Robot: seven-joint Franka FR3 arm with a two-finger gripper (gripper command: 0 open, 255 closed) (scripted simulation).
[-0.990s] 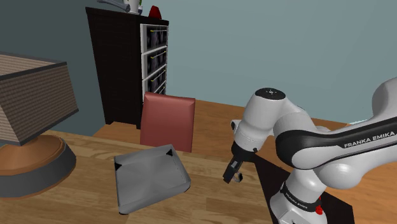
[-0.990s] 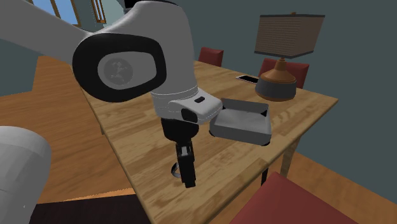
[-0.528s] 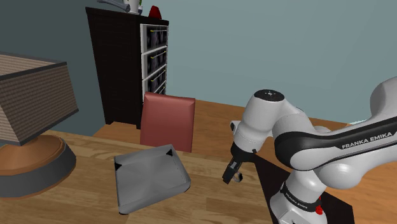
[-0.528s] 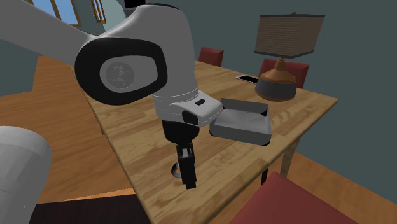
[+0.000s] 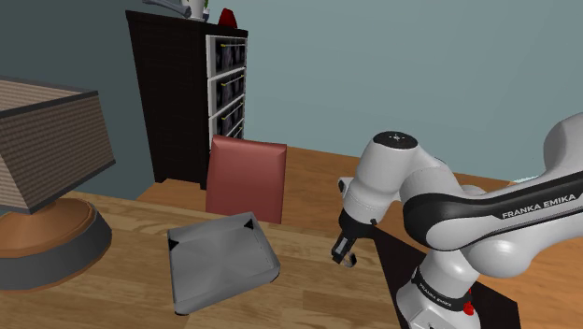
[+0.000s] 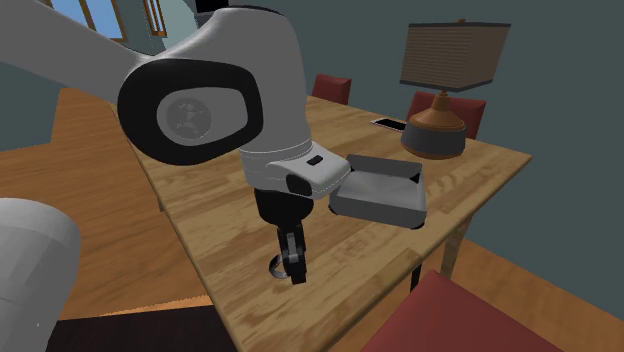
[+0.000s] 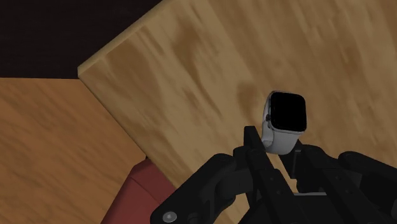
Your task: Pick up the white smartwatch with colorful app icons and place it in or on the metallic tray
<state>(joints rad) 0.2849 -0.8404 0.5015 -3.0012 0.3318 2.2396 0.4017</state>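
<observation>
The smartwatch (image 7: 285,121) is pale grey-white with a black square face. It lies on the wooden table close to the table's corner. My black gripper (image 7: 278,153) points down at it, and the two fingers clasp the watch's lower part between them. In the shoulder view the gripper (image 5: 344,252) touches down near the table's far right corner, with the watch (image 5: 350,261) a small grey shape at its tips. The grey tray (image 5: 220,262) lies further along the table toward the shoulder view's left. In the second exterior view the gripper (image 6: 291,268) stands in front of the tray (image 6: 380,195).
A lamp (image 6: 446,85) with a round wooden base stands on the table beyond the tray, with a flat dark object (image 6: 388,124) beside it. Red chairs (image 5: 246,178) line the table's sides, and one chair (image 6: 470,320) is just below the gripper's corner. A dark cabinet (image 5: 191,93) stands by the wall.
The fingers have closed on the watch; one second ago they stood apart. The arm has hardly moved.
</observation>
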